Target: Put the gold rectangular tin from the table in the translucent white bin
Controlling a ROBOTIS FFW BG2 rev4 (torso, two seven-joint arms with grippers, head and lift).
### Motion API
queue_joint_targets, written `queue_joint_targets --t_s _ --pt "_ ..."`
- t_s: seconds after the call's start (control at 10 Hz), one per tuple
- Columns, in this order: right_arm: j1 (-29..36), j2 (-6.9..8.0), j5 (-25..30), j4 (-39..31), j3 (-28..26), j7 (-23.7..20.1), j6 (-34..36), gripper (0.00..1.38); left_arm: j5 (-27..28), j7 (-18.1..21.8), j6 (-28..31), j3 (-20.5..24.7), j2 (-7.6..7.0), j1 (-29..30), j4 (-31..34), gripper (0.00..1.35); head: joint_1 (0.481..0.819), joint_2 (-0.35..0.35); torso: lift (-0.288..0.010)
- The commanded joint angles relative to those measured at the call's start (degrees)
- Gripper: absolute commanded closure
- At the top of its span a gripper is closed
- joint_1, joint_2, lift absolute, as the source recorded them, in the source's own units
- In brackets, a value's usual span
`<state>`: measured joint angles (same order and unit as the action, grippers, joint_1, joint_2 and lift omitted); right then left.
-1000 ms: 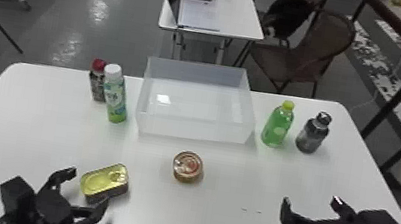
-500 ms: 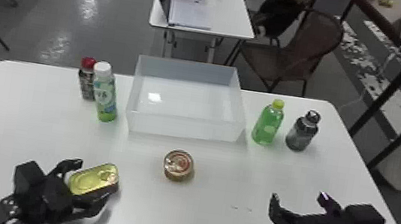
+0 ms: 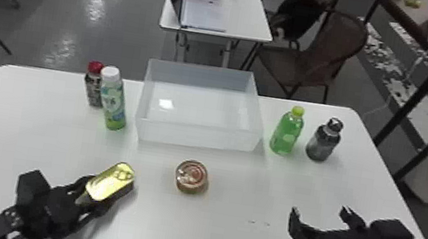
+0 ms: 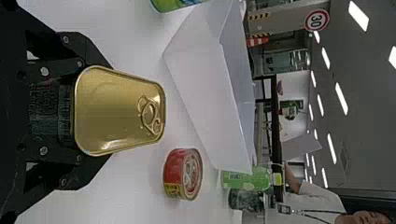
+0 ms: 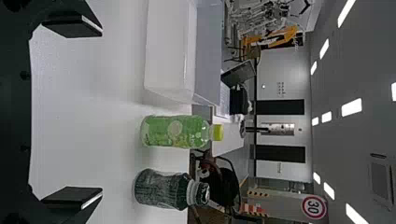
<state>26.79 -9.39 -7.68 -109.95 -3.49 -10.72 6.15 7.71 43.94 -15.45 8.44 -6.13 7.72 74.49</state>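
Observation:
My left gripper (image 3: pixel 94 195) is shut on the gold rectangular tin (image 3: pixel 113 180) at the front left, its ring-pull end pointing away from the arm. In the left wrist view the tin (image 4: pixel 122 111) sits between the fingers of my left gripper (image 4: pixel 103 113), lid facing the camera. Farther back, the translucent white bin (image 3: pixel 198 137) stands upright with its open top up. Parked at the front right is my right gripper (image 3: pixel 320 213), open and holding nothing; the right wrist view shows this gripper (image 5: pixel 100 113) with fingers wide apart.
A round can (image 3: pixel 191 176) stands before the bin. Left of the bin are a white-capped bottle (image 3: pixel 113 102) and a red-capped one (image 3: pixel 93 87); right of it, a green bottle (image 3: pixel 286 134) and a dark bottle (image 3: pixel 323 141).
The left gripper has closed on the tin and moved it a little forward and to the right, still on the table. Earlier, the head view shifted slightly sideways. The right arm stays about where it was.

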Motion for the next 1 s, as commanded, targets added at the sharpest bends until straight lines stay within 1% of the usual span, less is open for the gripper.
queue_joint_targets --t_s 0.0,0.1,0.2,0.3,0.4,0.5,0.6,0.7,0.8,0.9 --pt "0.0 0.96 0.8 0.0 -0.9 -0.7 0.0 0.10 0.1 0.1 0.8 0.1 0.16 -0.2 0.0 0.83 0.695 -0.065 -0.089" --pt "-0.1 1.04 0.9 0.0 -1.1 -1.0 0.0 0.10 -0.1 -0.1 1.8 0.5 0.60 -0.2 1.5 0.83 0.695 -0.068 -0.089" --pt "0.0 1.04 0.9 0.1 -1.1 -1.1 0.0 0.10 0.1 -0.7 3.4 1.5 1.39 0.3 5.1 0.83 0.695 -0.070 -0.089" --pt "0.0 1.04 0.9 0.1 -1.1 -1.2 0.0 0.10 -0.1 -2.1 5.7 2.1 2.18 0.8 10.4 0.83 0.695 -0.066 -0.089" --pt "0.0 1.04 0.9 0.1 -1.1 -1.2 0.1 0.10 -1.3 -3.1 8.9 1.8 2.36 0.2 14.8 0.83 0.695 -0.058 -0.089" --pt "0.0 1.04 0.9 0.2 -1.1 -1.2 0.1 0.10 -2.9 -3.0 13.2 0.6 1.74 -1.7 17.1 0.83 0.695 -0.054 -0.089" --pt "-0.2 1.04 0.7 0.4 -1.1 -1.2 0.1 0.10 -3.5 -1.1 17.4 -1.1 0.77 -4.7 17.4 0.83 0.695 -0.055 -0.089" --pt "-0.3 1.13 0.7 0.5 -1.1 -1.2 0.1 0.10 -2.5 1.1 21.1 -2.7 0.51 -8.2 17.4 0.83 0.695 -0.068 -0.089" --pt "-0.6 1.40 0.8 0.8 -1.1 -1.2 0.1 0.10 -0.9 2.3 24.1 -4.5 0.95 -12.0 16.6 0.83 0.695 -0.087 -0.089" --pt "-0.8 1.75 0.9 1.0 -1.0 -1.3 0.1 0.10 -0.1 3.2 24.7 -6.5 1.83 -16.3 13.0 0.83 0.695 -0.096 -0.089"
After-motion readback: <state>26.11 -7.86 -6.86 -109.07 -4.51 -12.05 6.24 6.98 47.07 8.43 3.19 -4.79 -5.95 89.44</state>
